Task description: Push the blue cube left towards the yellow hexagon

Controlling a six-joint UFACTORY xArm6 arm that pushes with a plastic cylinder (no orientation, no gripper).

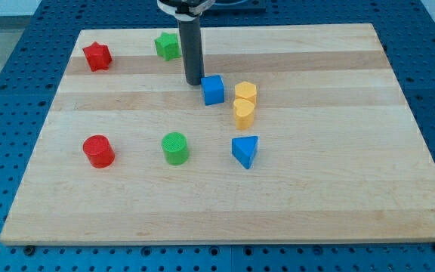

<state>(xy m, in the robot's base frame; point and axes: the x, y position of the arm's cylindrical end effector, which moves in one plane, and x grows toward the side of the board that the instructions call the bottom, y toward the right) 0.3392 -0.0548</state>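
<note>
The blue cube [213,89] sits a little above the board's middle. The yellow hexagon [245,93] lies just to its right, about half a cube's width away. A yellow heart-shaped block [244,112] sits directly below the hexagon, touching it. My tip [194,81] rests on the board just left of the blue cube, close to its upper left corner, with the dark rod rising straight up from it.
A red star [96,57] and a green star [168,45] lie near the view's top left. A red cylinder [98,150], a green cylinder [175,147] and a blue triangle [245,150] form a row lower down. The wooden board [353,189] sits on a blue perforated table.
</note>
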